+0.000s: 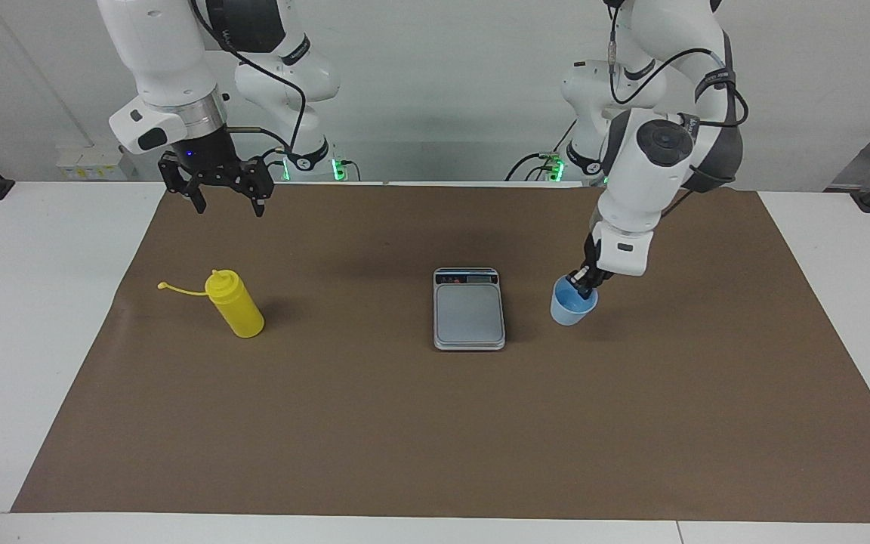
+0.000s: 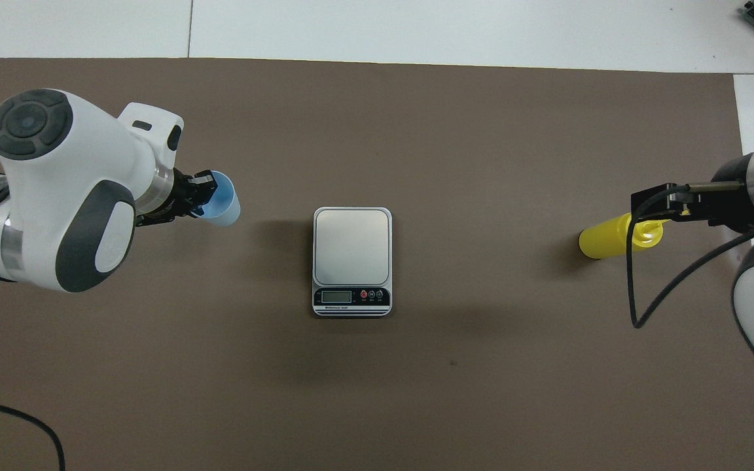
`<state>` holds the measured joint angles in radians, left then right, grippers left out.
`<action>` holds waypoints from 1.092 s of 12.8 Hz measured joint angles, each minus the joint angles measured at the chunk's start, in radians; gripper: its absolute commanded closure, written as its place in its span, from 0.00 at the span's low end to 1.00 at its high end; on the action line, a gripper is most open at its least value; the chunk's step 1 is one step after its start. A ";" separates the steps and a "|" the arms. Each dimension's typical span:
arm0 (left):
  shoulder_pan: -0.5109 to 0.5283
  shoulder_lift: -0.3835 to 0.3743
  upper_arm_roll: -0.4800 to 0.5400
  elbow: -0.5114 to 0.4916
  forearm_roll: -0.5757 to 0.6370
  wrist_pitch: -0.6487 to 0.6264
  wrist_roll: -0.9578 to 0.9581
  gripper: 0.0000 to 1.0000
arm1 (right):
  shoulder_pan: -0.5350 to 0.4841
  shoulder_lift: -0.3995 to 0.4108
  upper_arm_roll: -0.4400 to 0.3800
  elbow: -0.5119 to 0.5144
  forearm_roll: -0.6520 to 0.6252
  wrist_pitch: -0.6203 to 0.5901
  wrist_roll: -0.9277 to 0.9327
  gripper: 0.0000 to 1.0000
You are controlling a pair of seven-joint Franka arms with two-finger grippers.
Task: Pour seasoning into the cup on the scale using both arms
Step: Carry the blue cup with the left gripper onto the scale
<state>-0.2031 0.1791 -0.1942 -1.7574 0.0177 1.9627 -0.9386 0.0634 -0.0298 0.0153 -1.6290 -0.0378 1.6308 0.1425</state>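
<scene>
Facing view: the cup is a little to the right of the frame's middle, just beside the scale but not touching it. Its mouth points up and its long way runs up and down. The left gripper comes down from above and pinches the cup's rim, with one finger inside the cup. In the overhead view the cup and the left gripper show left of the middle, and the cup's shadow lies apart from it, so it looks lifted off the mat.

The scale lies flat in the middle of the frame. Its long way runs up and down the frame. Its dark display strip is at the top end here and at the bottom end of the scale in the overhead view. Its grey plate is bare.

The seasoning stands on its base at the frame's left, well apart from the scale. Its nozzle points up and its thin strap sticks out to the left. The right gripper hangs high in the upper left, its fingers spread wide and holding nothing.

The brown mat has lots of bare room in the lower half of the frame. White table shows past the mat's edges.
</scene>
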 measured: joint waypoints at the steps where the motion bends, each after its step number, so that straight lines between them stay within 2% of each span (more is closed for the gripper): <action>1: -0.001 0.006 -0.029 0.007 0.002 0.000 -0.063 1.00 | 0.000 0.000 0.000 0.000 0.000 0.000 0.000 0.00; 5: -0.002 0.019 -0.087 0.009 0.002 0.009 -0.200 1.00 | 0.000 0.000 0.000 0.000 0.000 0.000 0.000 0.00; 8: -0.002 0.030 -0.121 -0.009 0.002 0.090 -0.299 1.00 | -0.001 0.000 0.000 0.000 0.000 0.000 0.000 0.00; 14: -0.014 0.115 -0.168 -0.029 0.007 0.171 -0.398 1.00 | -0.063 0.000 -0.002 -0.001 0.000 0.000 -0.003 0.00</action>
<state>-0.2175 0.2936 -0.3618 -1.7869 0.0251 2.1335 -1.3363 0.0005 -0.0298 0.0130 -1.6296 -0.0378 1.6308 0.1399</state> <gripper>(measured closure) 0.952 0.000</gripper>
